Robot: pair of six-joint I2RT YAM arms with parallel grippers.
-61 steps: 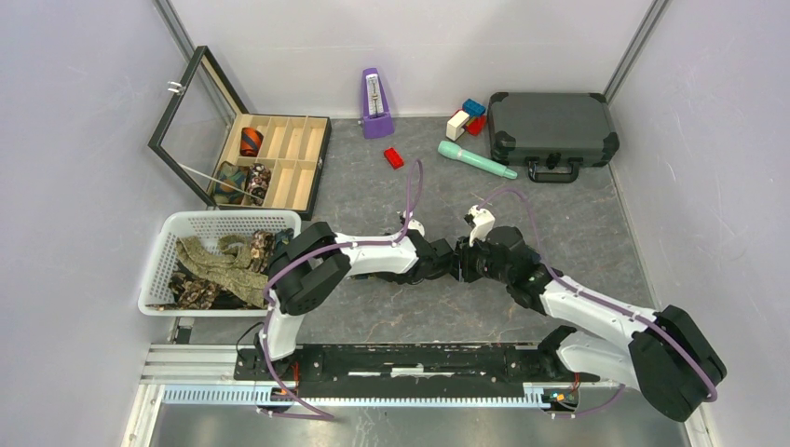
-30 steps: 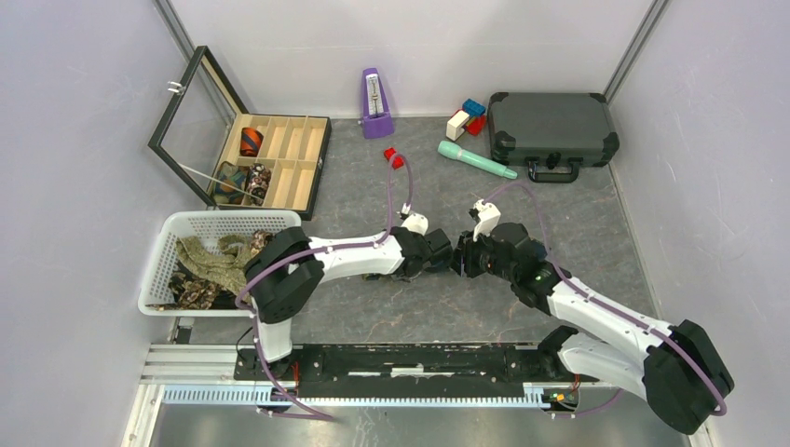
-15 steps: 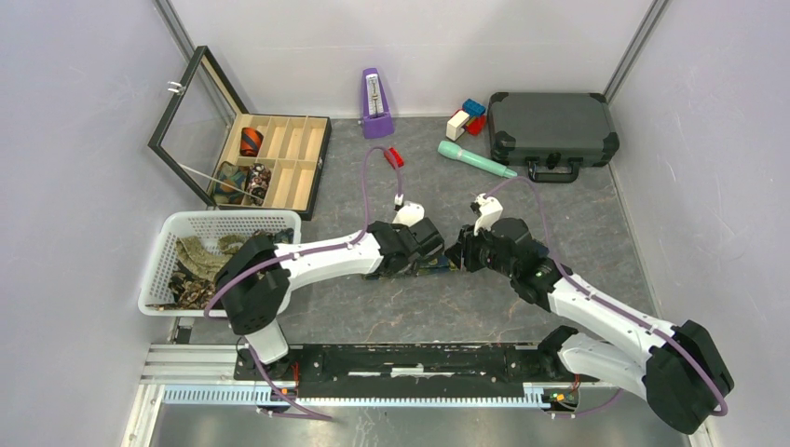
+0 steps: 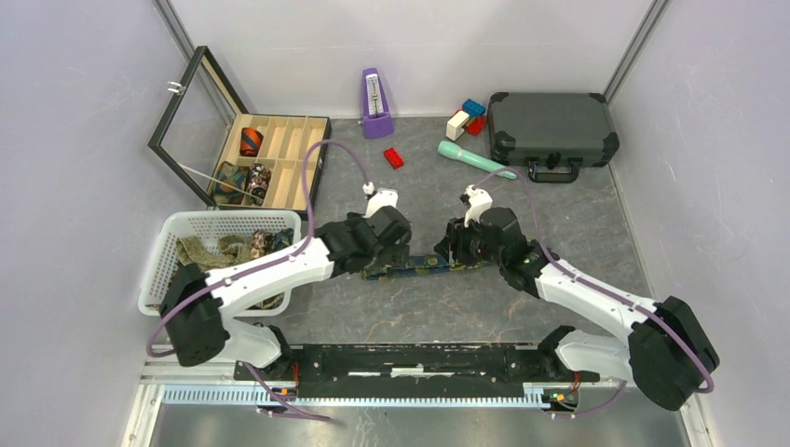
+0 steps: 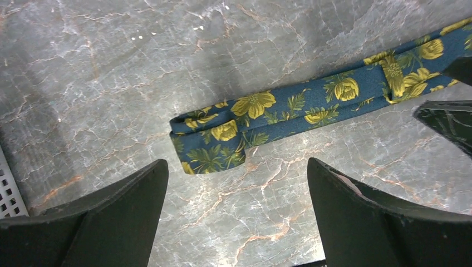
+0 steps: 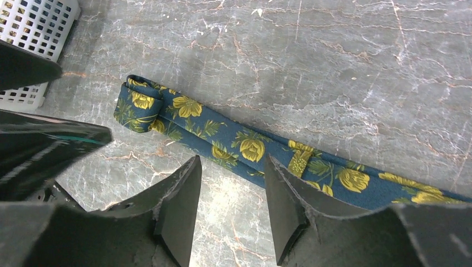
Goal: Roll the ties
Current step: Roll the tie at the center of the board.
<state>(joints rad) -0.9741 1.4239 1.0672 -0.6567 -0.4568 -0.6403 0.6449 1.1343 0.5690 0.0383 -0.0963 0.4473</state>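
Lying flat on the grey marbled table [image 4: 578,233], a navy fabric necktie with yellow flowers [image 4: 419,267] stretches left to right between the two arms. Its left end is folded back on itself, not coiled.

Left gripper [image 4: 387,251]: jaws spread wide, nothing between them. In the left wrist view the folded end of the tie [image 5: 222,136] sits just beyond the gap of the gripper [image 5: 234,167], clear of both fingers.

Right gripper [image 4: 454,250]: jaws partly apart, holding nothing. From the right wrist the tie [image 6: 245,144] runs on a slant under the fingertip gap [image 6: 232,162]; contact with the cloth cannot be told.

White plastic lattice basket [image 4: 168,242], left of the tie, holds loose olive and brown ties [image 4: 219,261]. The open wooden compartment box [image 4: 298,154] beyond it holds small rolled tie coils [image 4: 251,142].
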